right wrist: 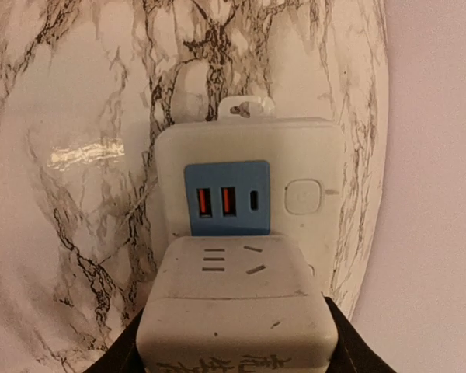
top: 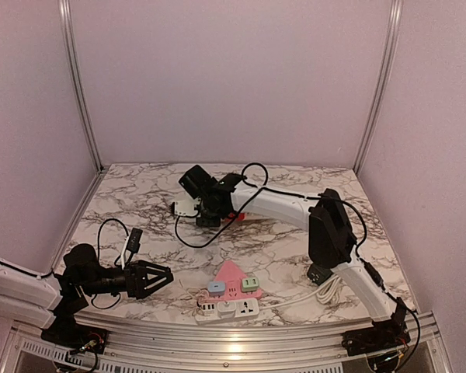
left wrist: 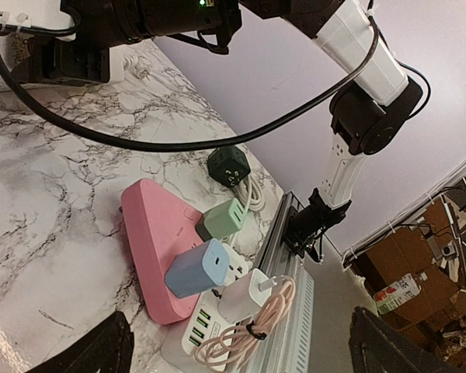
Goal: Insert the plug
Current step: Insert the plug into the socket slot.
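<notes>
Tabletop (top: 140, 194), white marble pattern, bears all items.

Left side: the left gripper (top: 160, 278) is held above the table near the front edge, pointing right toward the power strips. Its fingers (left wrist: 93, 350) are spread wide and hold nothing.

Centre rear: the right arm (top: 283, 203) reaches across to the back middle of the table. The right gripper (right wrist: 237, 342) is clamped on a white plug block (right wrist: 237, 303); dark fingers (right wrist: 128, 353) show against both sides of it. Socket slots are visible on the block's upper face. Directly ahead of the block lies a white socket unit (right wrist: 248, 155) with a blue USB panel (right wrist: 227, 198) and a round button (right wrist: 303, 196). The block overlaps the unit's near edge in the right wrist view; whether the two are mated cannot be told. A black cable (top: 188, 239) on the right arm loops in the air above the marble.

Centre front: a pink triangular strip (top: 230, 272) carries a blue adapter (top: 215, 287) and a green adapter (top: 251, 284). Just in front of it, at the table edge, lies a white power strip (top: 245, 309). The left wrist view shows a white charger (left wrist: 248, 291) on that strip, with a coiled pink cord (left wrist: 237, 338).

Right front: a black cube plug (top: 319, 273) rests beside a white cable coil (top: 327, 292), under the right arm's forearm.
</notes>
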`<action>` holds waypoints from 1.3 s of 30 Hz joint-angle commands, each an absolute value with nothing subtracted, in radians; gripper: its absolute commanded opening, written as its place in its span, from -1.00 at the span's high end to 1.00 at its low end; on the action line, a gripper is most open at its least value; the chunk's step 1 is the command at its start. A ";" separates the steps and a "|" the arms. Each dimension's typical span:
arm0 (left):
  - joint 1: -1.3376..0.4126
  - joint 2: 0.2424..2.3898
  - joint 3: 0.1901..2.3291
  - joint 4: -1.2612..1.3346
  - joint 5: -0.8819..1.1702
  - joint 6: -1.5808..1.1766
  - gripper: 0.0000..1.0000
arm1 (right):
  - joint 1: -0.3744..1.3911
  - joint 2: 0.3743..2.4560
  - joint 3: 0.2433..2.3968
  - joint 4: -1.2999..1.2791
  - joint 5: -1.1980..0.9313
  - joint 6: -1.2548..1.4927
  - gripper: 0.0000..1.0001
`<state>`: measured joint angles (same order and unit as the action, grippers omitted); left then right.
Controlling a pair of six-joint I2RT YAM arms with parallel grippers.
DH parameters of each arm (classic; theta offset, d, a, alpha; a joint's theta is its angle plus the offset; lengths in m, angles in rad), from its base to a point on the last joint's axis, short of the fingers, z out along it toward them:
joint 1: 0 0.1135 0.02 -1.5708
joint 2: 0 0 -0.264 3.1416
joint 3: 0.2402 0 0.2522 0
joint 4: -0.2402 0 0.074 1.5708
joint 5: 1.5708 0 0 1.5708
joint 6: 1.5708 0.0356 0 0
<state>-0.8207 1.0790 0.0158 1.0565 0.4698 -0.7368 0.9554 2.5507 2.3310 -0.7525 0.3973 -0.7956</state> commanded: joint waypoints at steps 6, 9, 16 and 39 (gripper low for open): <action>-0.818 1.082 0.036 1.054 0.472 -0.731 -0.98 | 1.002 2.601 2.365 -1.129 0.126 -0.702 0.39; -0.818 1.082 0.035 1.054 0.468 -0.727 -0.98 | 1.010 2.588 2.370 -1.158 0.092 -0.692 0.35; -0.817 1.108 0.051 1.055 0.475 -0.721 -0.98 | 1.009 2.598 2.347 -1.125 0.138 -0.683 0.19; -0.818 1.124 0.026 1.091 0.467 -0.734 -0.98 | 1.004 2.461 2.331 -0.766 0.321 -0.685 -0.97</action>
<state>-0.8207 1.1191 0.0216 1.0573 0.4702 -0.7364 0.9951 2.5202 2.3371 -0.8604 0.2756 -0.7059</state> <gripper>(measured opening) 0.989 0.985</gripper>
